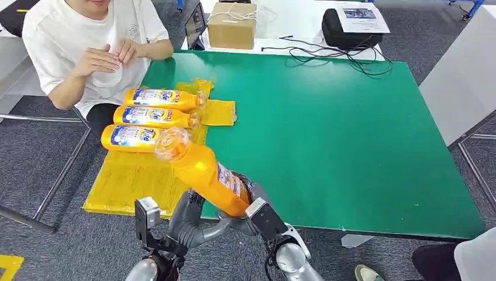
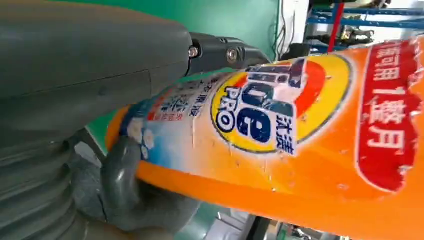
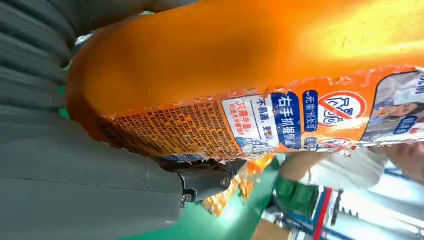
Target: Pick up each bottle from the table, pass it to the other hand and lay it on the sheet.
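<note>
I have both robot hands, left point(image 1: 193, 219) and right point(image 1: 257, 213), gripping the bottle's point(image 1: 205, 172) base mid-handover, held above the surface's point(image 1: 327, 134) near edge, cap tilted toward the sheet point(image 1: 134, 175) at left.

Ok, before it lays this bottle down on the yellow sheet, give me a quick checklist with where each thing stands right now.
1. Held bottle gripped at its base end by both hands: ok.
2. Left hand has a firm hold: its thumb wraps the bottle in the left wrist view; firmness cannot tell.
3. Right hand let go: not ok, it holds the bottle.
4. Free space on the yellow sheet in front of the three laid bottles: ok.
5. Person's hands away from the sheet: ok, raised by their chest.
6. Cap end tilted clear of the nearest laid bottle: cannot tell, they overlap in the head view.
</note>
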